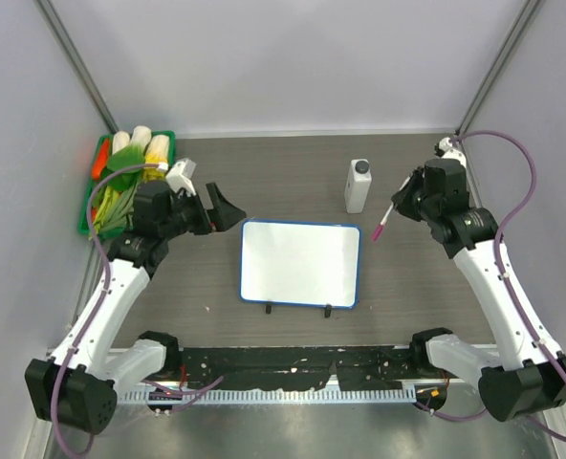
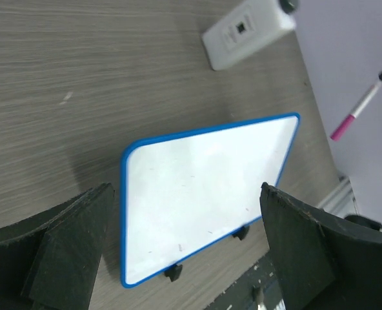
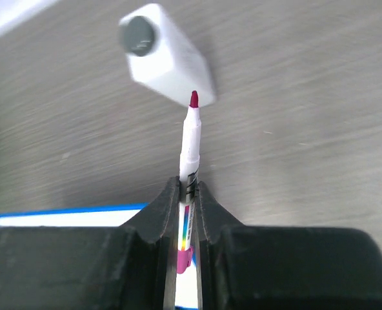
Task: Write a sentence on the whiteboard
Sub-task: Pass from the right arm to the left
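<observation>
Your right gripper [image 3: 188,190] is clenched on the marker [image 3: 190,139], whose bare magenta tip points out toward the bottle [image 3: 165,55]. Your left gripper [image 2: 181,206] is spread wide and grasps nothing; the whiteboard [image 2: 204,194] lies flat on the table [image 2: 81,77] beyond it, framed between its fingers. The top view shows the marker off the whiteboard's far right corner, and a green tray [image 1: 166,137] behind your left arm. Only the left wrist view shows faint specks on the whiteboard's white face.
</observation>
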Controlling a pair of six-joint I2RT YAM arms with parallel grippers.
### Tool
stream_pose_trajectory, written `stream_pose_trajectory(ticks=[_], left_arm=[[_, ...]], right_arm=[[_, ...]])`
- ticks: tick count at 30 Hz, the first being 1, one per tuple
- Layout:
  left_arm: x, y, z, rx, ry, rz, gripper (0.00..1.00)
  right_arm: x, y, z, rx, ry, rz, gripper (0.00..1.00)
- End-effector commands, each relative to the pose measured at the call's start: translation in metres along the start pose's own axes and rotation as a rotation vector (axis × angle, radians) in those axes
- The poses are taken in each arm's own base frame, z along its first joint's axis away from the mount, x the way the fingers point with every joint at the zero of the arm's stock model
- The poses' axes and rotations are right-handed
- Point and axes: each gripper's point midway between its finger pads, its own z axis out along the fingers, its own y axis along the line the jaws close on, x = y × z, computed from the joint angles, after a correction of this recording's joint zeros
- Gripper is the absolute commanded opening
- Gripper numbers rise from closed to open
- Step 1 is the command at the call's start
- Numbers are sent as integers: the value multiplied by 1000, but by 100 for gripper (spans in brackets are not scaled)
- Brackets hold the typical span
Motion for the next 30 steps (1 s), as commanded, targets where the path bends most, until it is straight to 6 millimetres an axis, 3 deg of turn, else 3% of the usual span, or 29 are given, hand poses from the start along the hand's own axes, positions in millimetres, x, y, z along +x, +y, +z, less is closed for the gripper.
stream_pose_trajectory(ticks=[1, 5, 8, 14, 18, 22, 30], left_arm=[[-15, -64, 1, 197, 4, 118, 98], [-16, -110, 6, 334, 40, 166, 98], [-8, -140, 12, 428, 85, 193, 97], [15, -177, 31, 537, 179, 210, 91], [32, -187, 41, 563, 231, 215, 84], [41, -192, 48, 576, 256, 218, 68], [34, -195, 55, 576, 219, 213, 52]], right_arm=[[-20, 78, -34, -408, -53, 15, 1], [0, 130, -48, -658, 8, 41, 1], [19, 160, -55, -744, 43, 64, 1], [26, 195, -66, -877, 74, 123, 1], [21, 205, -69, -913, 68, 157, 1], [22, 210, -72, -942, 71, 172, 1], [32, 208, -67, -935, 99, 176, 1]])
